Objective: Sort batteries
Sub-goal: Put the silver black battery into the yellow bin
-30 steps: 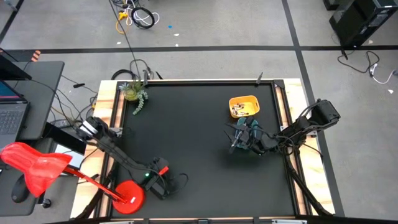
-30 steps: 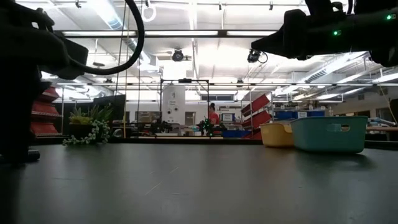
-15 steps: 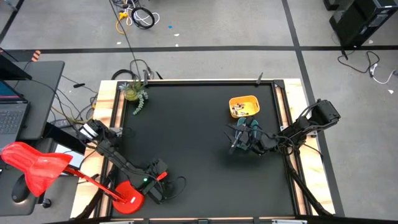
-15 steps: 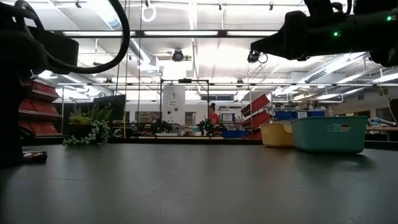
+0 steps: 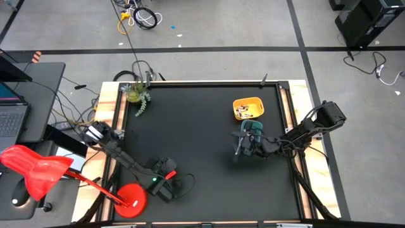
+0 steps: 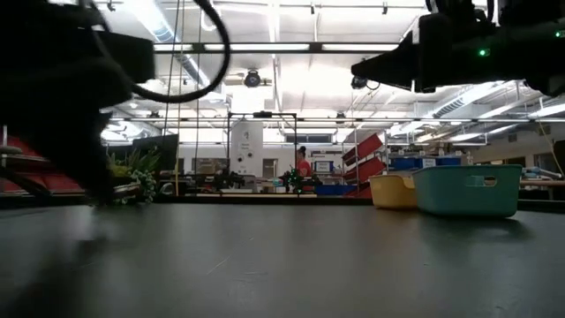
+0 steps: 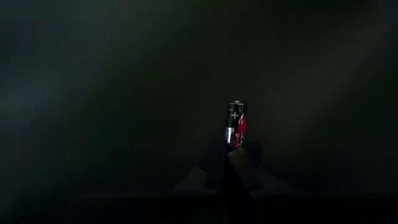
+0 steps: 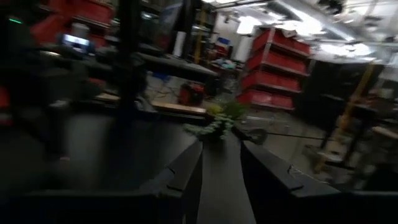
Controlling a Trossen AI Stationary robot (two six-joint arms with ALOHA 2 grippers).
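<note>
Clamped in left end effector (image 7: 229, 163) at counter's (image 5: 202, 126) near edge: one battery (image 7: 236, 125), upright, black and red with silvery band. Farther off, right end effector (image 5: 238, 147) fingers apart beside teal tray (image 5: 253, 128); beyond, more batteries in yellow tray (image 5: 247, 108).

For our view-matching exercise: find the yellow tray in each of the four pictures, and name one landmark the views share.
High view: the yellow tray sits toward the table's far right, just beyond the teal tray.
Low view: yellow tray at right, partly behind the teal tray.
Left wrist view: not in it.
Right wrist view: not in it.
Shared landmark: the potted plant, also in the low view and right wrist view.
</note>
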